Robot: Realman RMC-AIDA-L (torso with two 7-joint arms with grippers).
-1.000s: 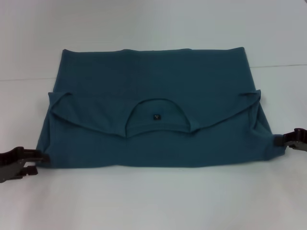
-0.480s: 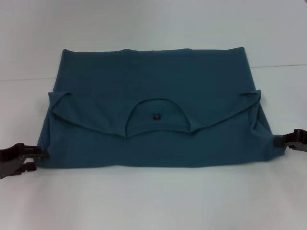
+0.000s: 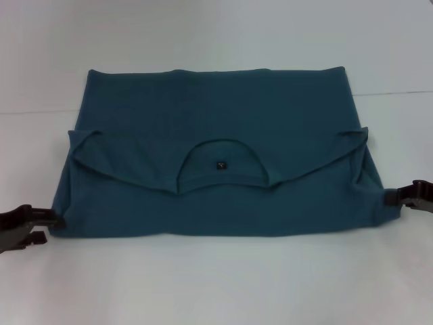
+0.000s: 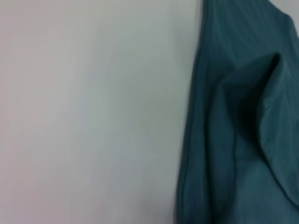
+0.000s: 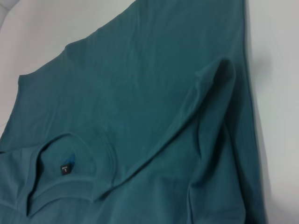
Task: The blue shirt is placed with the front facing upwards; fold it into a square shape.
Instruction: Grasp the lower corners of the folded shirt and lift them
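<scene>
Teal cotton, the blue shirt [image 3: 216, 156] lies folded mid-frame on the white table [image 3: 216, 284], unmoved. Left gripper [image 3: 30, 228], jaws parted and empty, is at the shirt's near left corner. Right gripper [image 3: 414, 196] stays at the shirt's right edge; its jaws pinch the cloth.

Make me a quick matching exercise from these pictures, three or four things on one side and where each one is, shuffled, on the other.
Things:
1. left gripper
2. right gripper
3. neck label
4. blue shirt

Places:
A. inside the collar opening
B. at the shirt's near left corner
C. spread flat on the white table
D. at the shirt's right edge

Pairs: 1-B, 2-D, 3-A, 4-C
</scene>
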